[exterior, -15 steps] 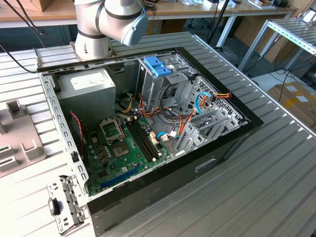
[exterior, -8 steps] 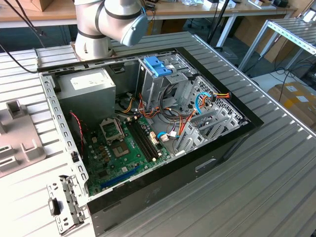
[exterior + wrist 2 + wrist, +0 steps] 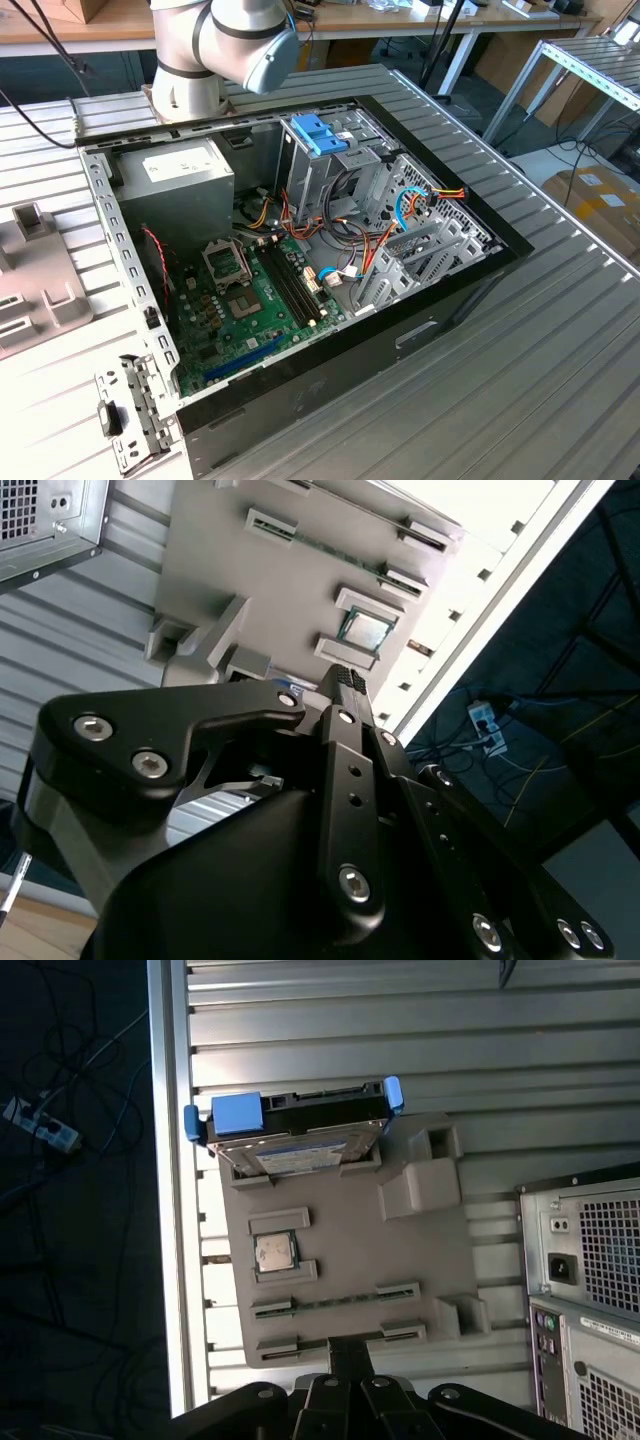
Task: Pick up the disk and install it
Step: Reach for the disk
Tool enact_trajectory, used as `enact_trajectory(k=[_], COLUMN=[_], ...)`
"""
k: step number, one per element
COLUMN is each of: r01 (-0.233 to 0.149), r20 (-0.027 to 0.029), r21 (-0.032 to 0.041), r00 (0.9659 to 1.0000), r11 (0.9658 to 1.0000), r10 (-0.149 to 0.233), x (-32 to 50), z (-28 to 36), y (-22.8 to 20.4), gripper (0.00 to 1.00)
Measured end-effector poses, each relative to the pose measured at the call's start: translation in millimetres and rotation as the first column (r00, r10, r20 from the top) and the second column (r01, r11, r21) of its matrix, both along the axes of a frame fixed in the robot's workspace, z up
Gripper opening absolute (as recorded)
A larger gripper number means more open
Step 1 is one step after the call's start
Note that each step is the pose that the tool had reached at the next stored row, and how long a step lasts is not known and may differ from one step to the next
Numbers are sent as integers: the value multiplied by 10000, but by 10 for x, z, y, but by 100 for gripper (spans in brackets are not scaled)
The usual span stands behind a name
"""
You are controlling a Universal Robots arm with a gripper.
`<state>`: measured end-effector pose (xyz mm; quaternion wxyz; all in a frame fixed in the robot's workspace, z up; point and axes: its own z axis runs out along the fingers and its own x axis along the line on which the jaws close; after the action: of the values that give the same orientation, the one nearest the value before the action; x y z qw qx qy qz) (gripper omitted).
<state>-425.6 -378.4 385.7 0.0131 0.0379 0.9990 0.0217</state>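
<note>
The disk [image 3: 295, 1135], dark grey with a light-blue rail on its edge, stands in a slot at one end of a grey holder tray [image 3: 340, 1200] in the first wrist view. My gripper [image 3: 347, 1348] hovers over the opposite end of that tray, well away from the disk. Its black fingers are shut with nothing between them. In the second wrist view the gripper [image 3: 343, 675] points at the same tray [image 3: 250, 570]. The exterior view shows the open computer case [image 3: 300, 250] and the arm's base [image 3: 215, 50].
A processor chip [image 3: 273, 1252] lies on the tray. The table edge [image 3: 170, 1210] runs close beside the tray, with floor cables beyond. The case's rear panel [image 3: 590, 1270] stands on the tray's other side. A blue bracket [image 3: 318, 133] tops the drive cage inside the case.
</note>
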Motion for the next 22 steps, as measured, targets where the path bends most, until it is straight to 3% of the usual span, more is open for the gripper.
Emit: enact_trajectory(k=[22], r01=[0], r20=[0], r21=[0], r00=[10000], r11=[10000], r10=[0], x=[0], z=[-9], y=[170], gripper=[11])
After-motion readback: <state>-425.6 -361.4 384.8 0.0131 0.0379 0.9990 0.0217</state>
